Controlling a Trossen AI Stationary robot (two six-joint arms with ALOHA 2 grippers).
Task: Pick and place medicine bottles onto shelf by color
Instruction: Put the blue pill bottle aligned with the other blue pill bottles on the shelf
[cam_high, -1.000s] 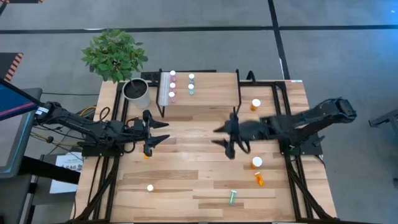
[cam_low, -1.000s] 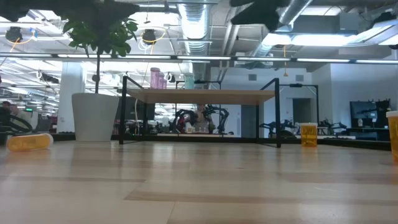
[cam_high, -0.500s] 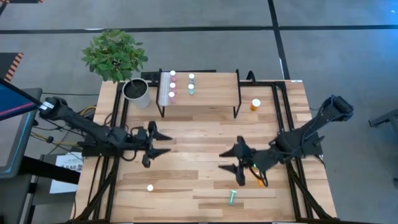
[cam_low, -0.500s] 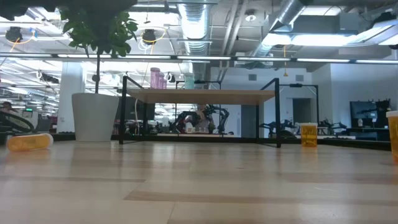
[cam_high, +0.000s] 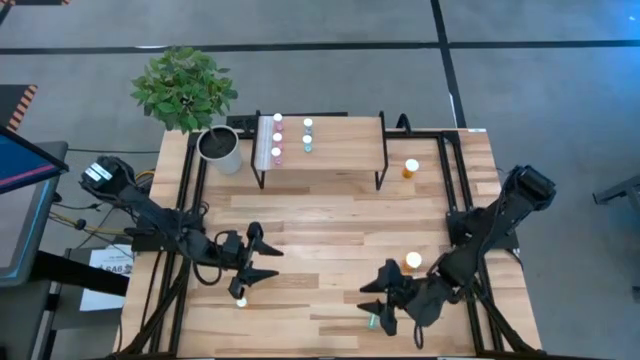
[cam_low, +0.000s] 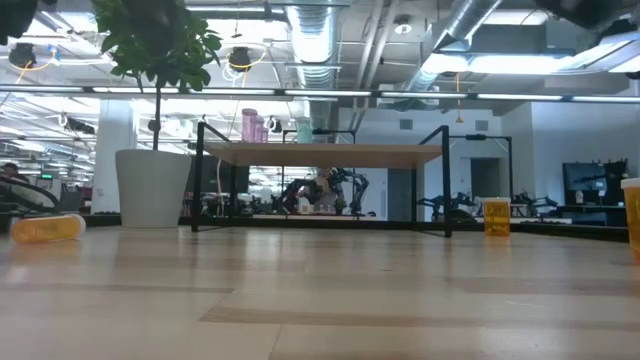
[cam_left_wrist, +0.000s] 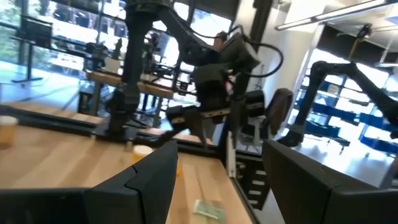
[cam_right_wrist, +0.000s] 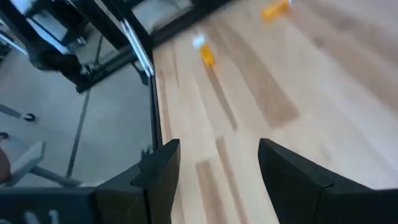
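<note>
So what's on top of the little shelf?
Five white-capped bottles stand on the shelf: three pink bottles in a row and two teal bottles beside them. The rest of its top is bare. Under it, only tabletop shows.

Light-wood shelf (cam_high: 330, 150) at 12 o'clock: black legs, white strip on left edge. On it: white-capped vials, pink row (cam_high: 277, 137), teal pair (cam_high: 307, 136) beside. Green-leaved plant (cam_high: 184, 87) in grey-white pot (cam_high: 219, 150) at 11 o'clock. Orange bottle (cam_high: 410, 168), white cap, at 2 o'clock; second orange bottle (cam_high: 412, 262) at 4 o'clock. Teal vial (cam_high: 373, 319) lying at 5 o'clock. White-capped vial (cam_high: 240, 301) at 7 o'clock. Tabletop (cam_high: 320, 220): pale wood planks. Both arms black.
</note>
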